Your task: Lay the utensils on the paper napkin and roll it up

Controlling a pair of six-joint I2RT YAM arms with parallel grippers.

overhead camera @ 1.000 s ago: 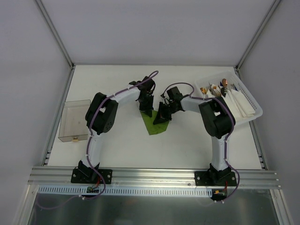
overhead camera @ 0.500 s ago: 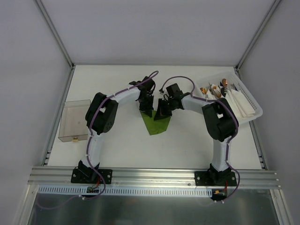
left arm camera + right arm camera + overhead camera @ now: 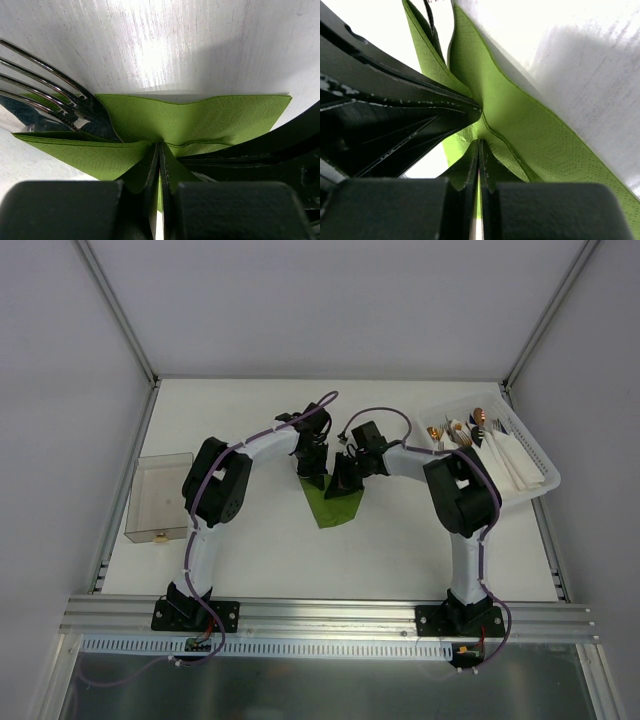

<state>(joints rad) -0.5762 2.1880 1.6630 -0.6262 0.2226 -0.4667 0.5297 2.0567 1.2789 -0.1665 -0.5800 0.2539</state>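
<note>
The olive-green paper napkin (image 3: pixel 330 508) lies folded mid-table, its pointed end toward the arms. My left gripper (image 3: pixel 315 478) and right gripper (image 3: pixel 343 486) meet over its far edge, almost touching. In the left wrist view the left gripper (image 3: pixel 160 148) is shut, pinching a raised fold of the napkin (image 3: pixel 210 117). A silvery fork (image 3: pixel 55 95), one of the utensils, pokes out of the napkin's folds at the left. In the right wrist view the right gripper (image 3: pixel 479 146) is shut on a pinch of the same napkin (image 3: pixel 535 135), with the left gripper's black fingers (image 3: pixel 395 115) close beside it.
A white basket (image 3: pixel 535 475) at the back right holds white folded napkins and copper-tipped cutlery. A clear plastic box (image 3: pixel 160 497) stands at the left edge. Metal frame posts rise at the table's back corners.
The right gripper has shifted slightly left and away, closer to the left gripper. The left gripper's jaws have closed a little tighter on the napkin, which stays where it was.
</note>
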